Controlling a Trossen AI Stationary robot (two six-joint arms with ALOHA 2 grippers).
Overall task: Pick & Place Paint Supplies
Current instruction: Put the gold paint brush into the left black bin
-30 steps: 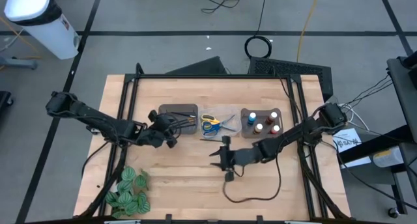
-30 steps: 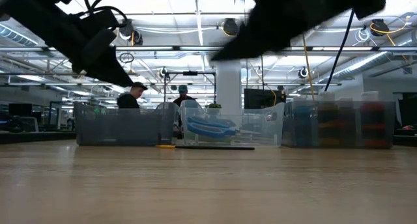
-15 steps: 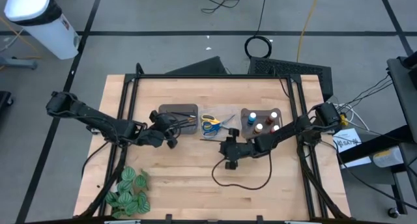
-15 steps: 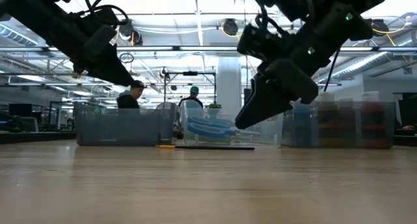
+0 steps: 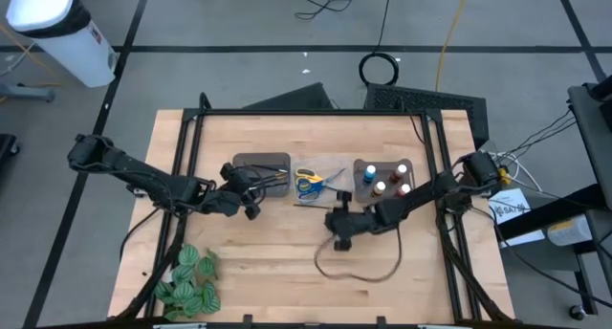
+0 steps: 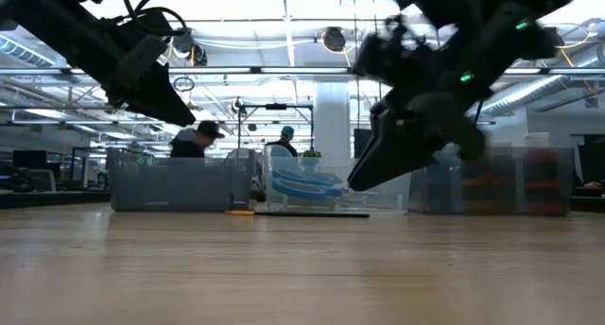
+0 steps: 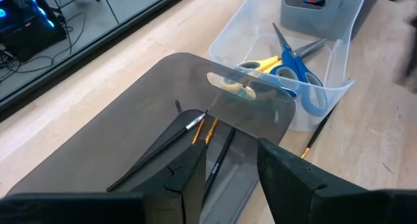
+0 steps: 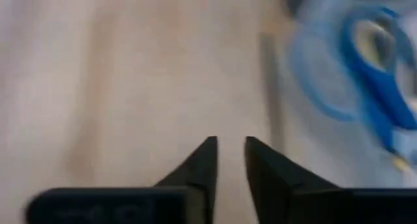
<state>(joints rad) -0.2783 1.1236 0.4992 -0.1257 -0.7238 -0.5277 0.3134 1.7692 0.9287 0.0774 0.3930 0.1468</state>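
My right gripper [image 5: 337,221] hangs at centre frame, below the clear bin [image 5: 319,166] of scissors [image 5: 308,185].
Its wrist view shows my fingers [image 8: 202,162] narrowly parted, holding nothing; the low view shows a paintbrush [image 6: 310,213] lying on the table [image 5: 268,262]. My left gripper [image 7: 228,168], half open and empty, hovers over the grey bin's [image 7: 130,126] brushes [image 7: 166,142].

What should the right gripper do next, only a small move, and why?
Probably ease the right gripper down toward the thin paintbrush lying on the table in front of the clear bin; its fingers are nearly together and hold nothing.
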